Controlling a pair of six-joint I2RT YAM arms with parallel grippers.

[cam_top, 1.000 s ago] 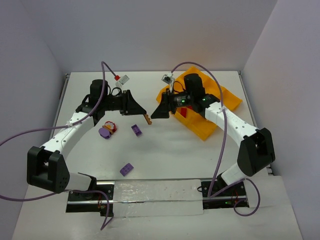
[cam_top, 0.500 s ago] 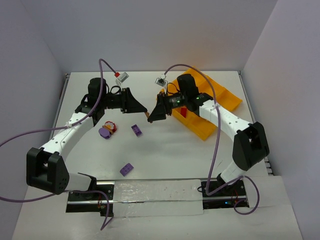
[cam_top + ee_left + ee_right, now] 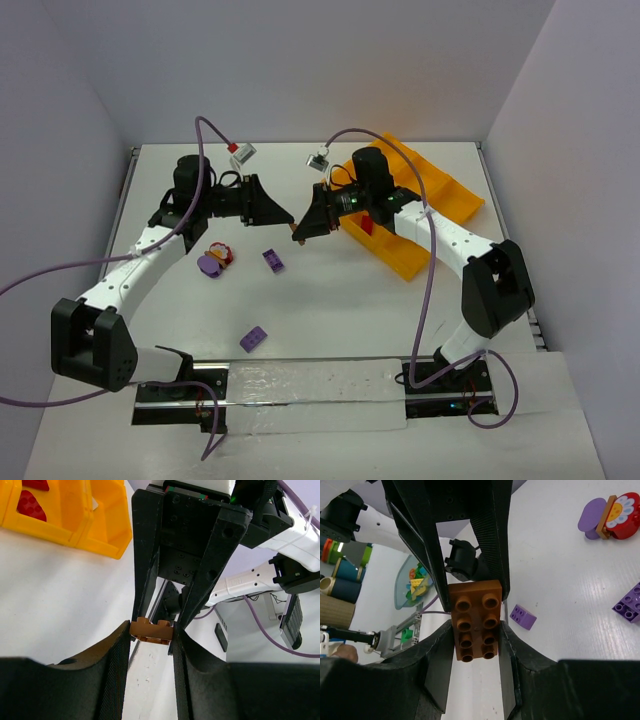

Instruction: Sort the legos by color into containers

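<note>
A brown brick (image 3: 297, 237) hangs above the table's middle, held from both sides. My left gripper (image 3: 291, 220) is shut on one end of the brown brick (image 3: 151, 631). My right gripper (image 3: 300, 232) faces it from the right, and its fingers press the long sides of the brick (image 3: 475, 620). The orange-yellow tray (image 3: 442, 188) lies behind the right arm, with a red piece (image 3: 366, 224) in one compartment. Loose on the table are a purple brick (image 3: 273, 260), another purple brick (image 3: 253, 339) and a purple-and-red flower cluster (image 3: 213, 260).
The tray's near wall (image 3: 102, 527) stands just right of the meeting grippers, with red pieces (image 3: 30, 507) inside. Purple cables arch over both arms. The table's far edge meets white walls at the back and sides.
My right gripper has moved left to the left gripper and its jaws have closed onto the brown brick. The left gripper has kept its hold and barely moved.
</note>
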